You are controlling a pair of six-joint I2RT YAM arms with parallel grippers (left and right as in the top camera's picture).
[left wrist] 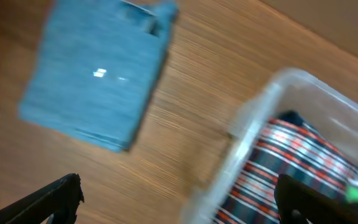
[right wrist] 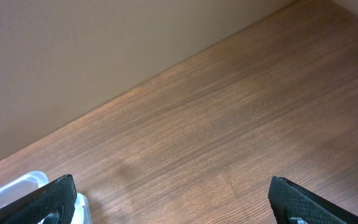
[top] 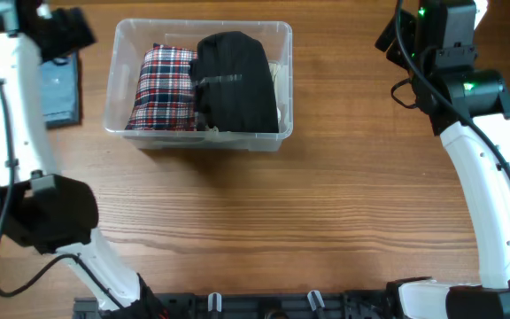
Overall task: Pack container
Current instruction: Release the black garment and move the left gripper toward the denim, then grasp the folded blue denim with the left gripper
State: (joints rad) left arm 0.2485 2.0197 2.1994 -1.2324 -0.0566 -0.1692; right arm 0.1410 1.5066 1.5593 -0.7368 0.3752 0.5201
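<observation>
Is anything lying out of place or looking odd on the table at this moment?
One folded blue garment lies on the table outside the container, left of it in the overhead view, while the plaid garment and the black garment are packed inside. Nothing looks spilled or damaged.

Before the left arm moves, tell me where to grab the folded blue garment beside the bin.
Probably pinch the blue garment at its layered edge nearest the left gripper, coming straight down. It lies flat on the table, apart from the container, so only an edge offers purchase.
</observation>
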